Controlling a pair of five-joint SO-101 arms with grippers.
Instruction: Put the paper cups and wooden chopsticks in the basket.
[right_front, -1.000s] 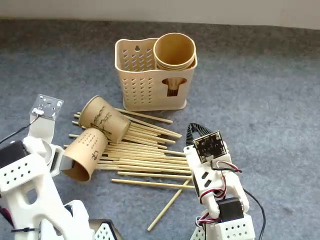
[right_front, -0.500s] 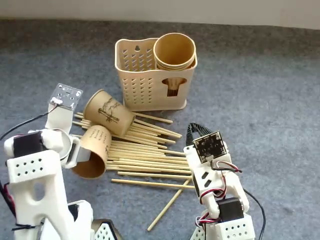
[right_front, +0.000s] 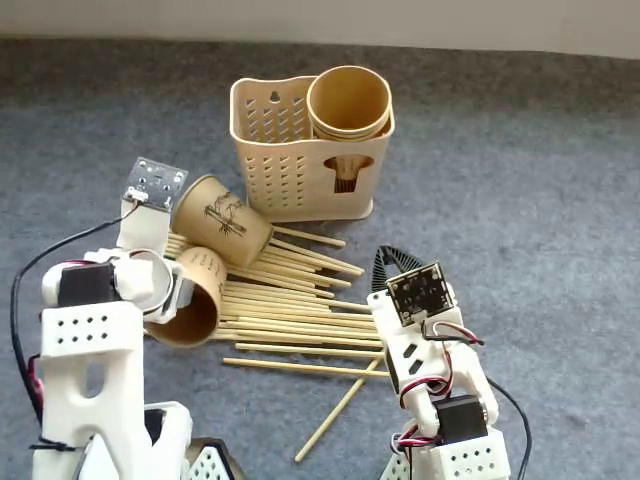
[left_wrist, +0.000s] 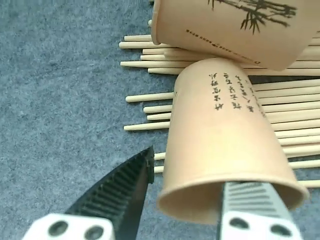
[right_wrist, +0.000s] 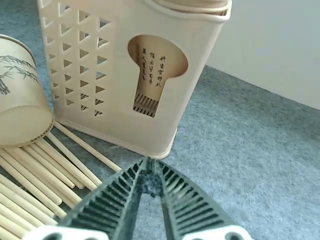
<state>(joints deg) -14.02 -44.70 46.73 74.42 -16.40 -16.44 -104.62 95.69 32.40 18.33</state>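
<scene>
A beige basket stands at the back with stacked paper cups in its right compartment. Two more paper cups lie on a spread of wooden chopsticks: a bamboo-print cup and, touching it, a cup with printed characters. My left gripper is open at that second cup, the pale finger inside its mouth and the black finger just outside its wall. My right gripper is shut on nothing, low over the carpet and facing the basket.
The grey carpet lies bare to the right of the basket. One chopstick lies slanted apart from the pile, beside the right arm. The bamboo-print cup rests close to the basket's front wall.
My left arm has swung right toward the pile and its gripper now straddles the lower cup's rim. That cup turned, and the bamboo-print cup shifted slightly toward the basket. The right arm kept still.
</scene>
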